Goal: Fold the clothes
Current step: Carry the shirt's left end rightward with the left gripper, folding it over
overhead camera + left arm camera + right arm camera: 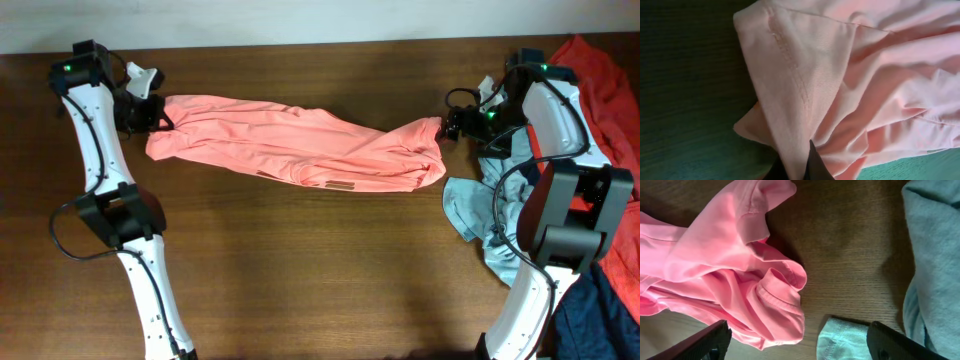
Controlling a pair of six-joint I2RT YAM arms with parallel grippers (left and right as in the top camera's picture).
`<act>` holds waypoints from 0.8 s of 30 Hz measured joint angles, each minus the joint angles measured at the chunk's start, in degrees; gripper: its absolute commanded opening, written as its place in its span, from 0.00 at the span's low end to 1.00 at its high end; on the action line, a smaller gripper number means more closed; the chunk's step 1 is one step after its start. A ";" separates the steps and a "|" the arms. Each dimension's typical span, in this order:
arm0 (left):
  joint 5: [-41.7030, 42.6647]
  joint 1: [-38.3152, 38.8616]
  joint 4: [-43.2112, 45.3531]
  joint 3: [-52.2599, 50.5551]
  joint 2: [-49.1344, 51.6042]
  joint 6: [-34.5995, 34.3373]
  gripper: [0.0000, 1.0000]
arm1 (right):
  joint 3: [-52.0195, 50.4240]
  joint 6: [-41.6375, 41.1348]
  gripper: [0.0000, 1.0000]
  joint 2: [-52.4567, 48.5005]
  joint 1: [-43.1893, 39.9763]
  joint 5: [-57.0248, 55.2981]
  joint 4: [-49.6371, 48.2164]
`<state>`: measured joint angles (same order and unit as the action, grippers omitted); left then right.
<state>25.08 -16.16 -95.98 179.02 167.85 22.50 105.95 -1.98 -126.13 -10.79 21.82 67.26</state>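
Note:
A salmon-pink shirt [290,145] lies stretched in a crumpled band across the back of the wooden table. My left gripper [158,118] is shut on its left end; the left wrist view shows the pink fabric [850,75] pinched between the two dark fingers [799,167]. My right gripper [453,126] is open just past the shirt's right end, holding nothing. In the right wrist view the pink hem [765,295] lies between the spread fingers [800,342], beside a corner of pale grey-blue cloth [840,337].
A pale grey-blue garment [480,215] lies crumpled at the right under the right arm. A red garment [605,75] sits at the far right edge and a navy one [600,320] at the bottom right corner. Bare wood [330,270] fills the front middle.

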 measured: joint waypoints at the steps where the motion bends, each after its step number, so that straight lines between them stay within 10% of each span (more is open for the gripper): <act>1: 0.15 0.20 -0.02 0.00 -0.07 0.00 0.00 | 0.00 0.00 0.92 0.00 0.00 0.02 0.00; 24: -0.57 24.39 -0.50 0.04 -6.29 0.00 0.01 | 0.00 -0.26 0.92 0.04 0.00 0.20 0.00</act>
<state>24.51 8.23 -96.49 179.06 161.56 22.50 105.95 -2.24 -126.08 -10.79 22.02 67.26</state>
